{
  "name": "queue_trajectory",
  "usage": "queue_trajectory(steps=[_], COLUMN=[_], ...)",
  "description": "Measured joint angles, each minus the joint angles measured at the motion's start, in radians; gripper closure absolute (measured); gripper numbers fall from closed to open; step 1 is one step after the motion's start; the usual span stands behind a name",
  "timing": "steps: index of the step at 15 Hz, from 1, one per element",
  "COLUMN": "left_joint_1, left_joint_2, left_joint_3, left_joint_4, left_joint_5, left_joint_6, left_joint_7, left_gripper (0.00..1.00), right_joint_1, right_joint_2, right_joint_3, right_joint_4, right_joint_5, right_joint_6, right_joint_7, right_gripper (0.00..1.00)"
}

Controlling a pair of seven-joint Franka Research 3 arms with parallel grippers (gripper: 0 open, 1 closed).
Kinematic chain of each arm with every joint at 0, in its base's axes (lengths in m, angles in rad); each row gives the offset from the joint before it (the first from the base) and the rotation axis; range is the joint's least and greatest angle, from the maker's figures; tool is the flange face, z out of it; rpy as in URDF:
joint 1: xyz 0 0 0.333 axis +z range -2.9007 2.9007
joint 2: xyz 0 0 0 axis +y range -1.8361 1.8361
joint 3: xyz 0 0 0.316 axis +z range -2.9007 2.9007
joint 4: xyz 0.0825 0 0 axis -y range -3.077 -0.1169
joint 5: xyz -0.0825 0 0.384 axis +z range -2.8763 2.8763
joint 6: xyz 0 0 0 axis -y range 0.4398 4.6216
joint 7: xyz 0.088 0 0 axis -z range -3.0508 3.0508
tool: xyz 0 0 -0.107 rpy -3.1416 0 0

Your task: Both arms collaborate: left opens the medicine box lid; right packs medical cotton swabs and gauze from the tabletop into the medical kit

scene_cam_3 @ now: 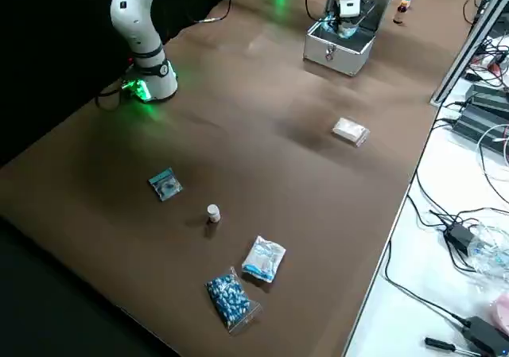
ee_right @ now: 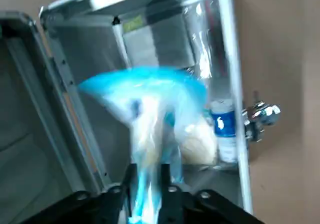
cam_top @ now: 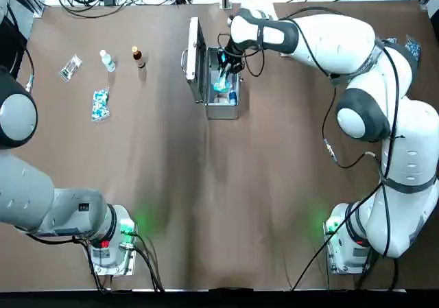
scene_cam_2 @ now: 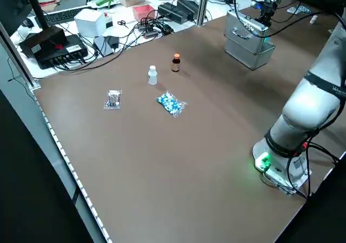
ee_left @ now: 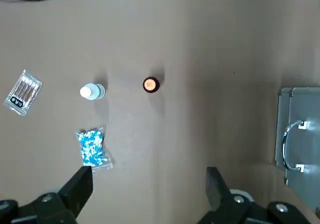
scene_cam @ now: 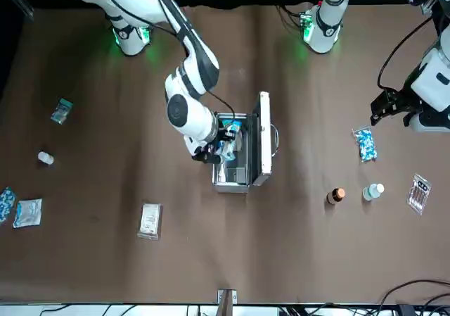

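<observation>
We're packing now: the lid [cam_top: 195, 55] is standing open, and our right end effector [ee_right: 149, 176] is grasping the blue-and-white packet, seemingly the medical cotton swabs [ee_right: 145, 92], over the medicine box [cam_top: 222, 112]. We're judging that the next move is calling for lowering it into free room, then releasing. Our left end effector [ee_left: 149, 189] is hanging over the desk [cam_top: 158, 184] at the left, released, its fingers apart and nothing between them. Inside the box, a blue-banded bottle [ee_right: 224, 129] and clear packaging [ee_right: 201, 39] are taking up room, so the soft packet could be snagging on the wall or bunching. Away on the desk, a white packet [scene_cam: 150, 221], perhaps the gauze, is lying unpacked, while a brown bottle [cam_top: 138, 57] is standing well apart.
</observation>
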State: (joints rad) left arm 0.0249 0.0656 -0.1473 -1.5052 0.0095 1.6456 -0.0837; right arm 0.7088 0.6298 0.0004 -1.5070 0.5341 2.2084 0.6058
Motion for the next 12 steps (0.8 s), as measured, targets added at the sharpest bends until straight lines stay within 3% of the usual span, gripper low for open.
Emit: queue_trajectory(steps=[7,12], left_joint_1=[0.0,0.0], left_joint_2=[0.0,0.0], left_joint_3=[0.0,0.0], left_joint_4=[0.0,0.0], left_joint_5=[0.0,0.0], left_joint_6=[0.0,0.0], left_joint_7=[0.0,0.0], left_gripper=[0.0,0.0], right_joint_1=[0.012,-0.014], right_joint_2=[0.001,0.001], right_joint_3=[-0.025,-0.118], right_joint_4=[0.034,0.041], right_joint_5=[-0.019,-0.197], right_joint_6=[0.0,-0.011], right_joint_7=[0.01,0.009], right_gripper=[0.09,0.07])
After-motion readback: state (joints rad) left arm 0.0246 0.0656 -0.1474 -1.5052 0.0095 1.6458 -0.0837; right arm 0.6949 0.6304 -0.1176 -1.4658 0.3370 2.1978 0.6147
